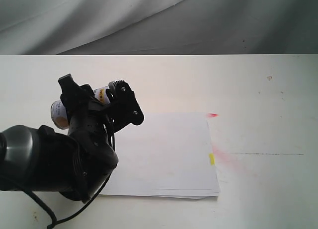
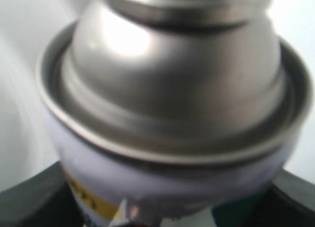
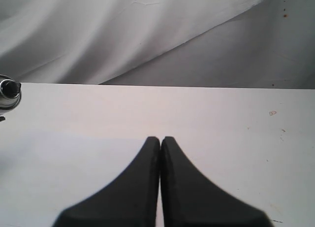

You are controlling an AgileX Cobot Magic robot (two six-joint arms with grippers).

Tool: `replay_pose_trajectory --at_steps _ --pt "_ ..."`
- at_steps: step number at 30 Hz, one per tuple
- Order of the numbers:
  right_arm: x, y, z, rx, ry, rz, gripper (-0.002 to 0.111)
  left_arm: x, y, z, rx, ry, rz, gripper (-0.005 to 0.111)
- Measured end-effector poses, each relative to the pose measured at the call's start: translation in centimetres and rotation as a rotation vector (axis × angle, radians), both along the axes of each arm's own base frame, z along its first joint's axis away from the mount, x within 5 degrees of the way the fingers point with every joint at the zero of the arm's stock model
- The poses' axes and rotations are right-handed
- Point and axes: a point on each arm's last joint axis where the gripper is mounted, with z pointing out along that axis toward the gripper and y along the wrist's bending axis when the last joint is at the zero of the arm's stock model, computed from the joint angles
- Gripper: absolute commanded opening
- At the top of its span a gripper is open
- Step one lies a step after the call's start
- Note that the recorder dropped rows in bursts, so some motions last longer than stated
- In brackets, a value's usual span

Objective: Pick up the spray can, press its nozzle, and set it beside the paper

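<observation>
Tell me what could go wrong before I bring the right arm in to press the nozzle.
1. The nozzle sits at the very edge of the right wrist view, off line from the shut right pincer; a press could miss or glance off.
2. The left pincer holds the spray can by its label; a push on top might tilt it.
3. Pink smears mark the table beside the paper; spray may stain it.

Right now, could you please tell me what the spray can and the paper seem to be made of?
The spray can looks like metal: its dome and rolled rim are glossy silver with bright reflections, above a printed white label. The paper looks like thin, matte white sheets, apparently a few stacked, judging by the offset edges.
</observation>
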Motion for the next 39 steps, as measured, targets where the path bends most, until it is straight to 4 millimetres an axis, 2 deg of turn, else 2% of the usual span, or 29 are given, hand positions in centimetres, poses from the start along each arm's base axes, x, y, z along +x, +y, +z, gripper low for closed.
replay_pose_trajectory --at_steps 4,10,16,22,26,31,34,39 --pt "0.0 0.0 0.4 0.015 -0.040 -0.003 0.000 0.0 0.0 0.0 -0.002 0.002 -0.002 0.000" --pt "0.0 -0.2 1.6 0.154 -0.173 -0.022 0.000 0.0 0.0 0.0 -0.002 0.002 -0.002 0.000" --pt "-0.1 -0.4 2.4 0.178 -0.267 -0.039 0.000 0.0 0.0 0.0 -0.002 0.002 -0.002 0.000" --pt "-0.1 -0.4 2.5 0.184 -0.276 -0.041 0.000 0.0 0.0 0.0 -0.002 0.002 -0.002 0.000" --pt "-0.1 -0.5 2.4 0.305 -0.266 -0.050 0.000 0.0 0.0 0.0 -0.002 0.002 -0.002 0.000" --pt "0.0 0.2 2.1 0.381 -0.088 -0.001 0.000 0.0 0.0 0.0 -0.002 0.002 -0.002 0.000" --pt "0.3 0.6 3.6 0.401 -0.007 0.024 0.000 0.0 0.0 0.0 -0.003 0.004 -0.004 0.000" --pt "2.2 0.9 8.5 0.333 0.068 0.057 0.000 0.0 -0.1 -0.1 -0.005 0.005 -0.005 0.000"
